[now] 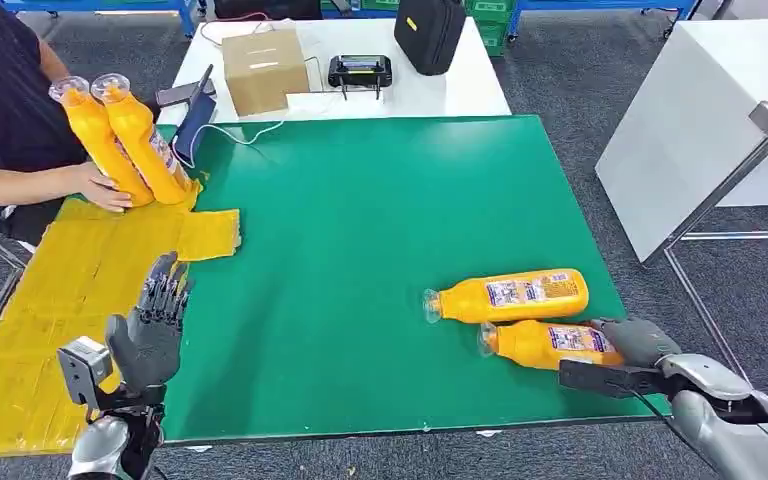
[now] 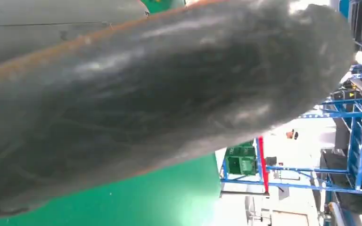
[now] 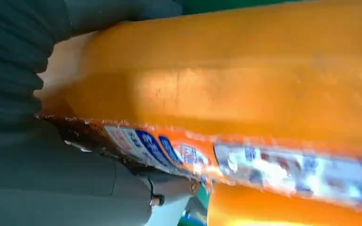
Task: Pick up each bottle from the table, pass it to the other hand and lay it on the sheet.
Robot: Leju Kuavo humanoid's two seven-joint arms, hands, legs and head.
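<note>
Two orange bottles lie side by side on the green mat at the right. My right hand wraps the base end of the nearer bottle; up close that bottle presses against the palm. The farther bottle lies free just beyond it. My left hand is raised with fingers apart and empty, at the edge of the yellow sheet; a blurred part of this hand sits close before the left wrist camera. A person's hand steadies two more orange bottles upright on the sheet's far end.
Behind the mat, a white table carries a cardboard box, a black device and a black case. Another white table stands to the right. The person sits at the far left.
</note>
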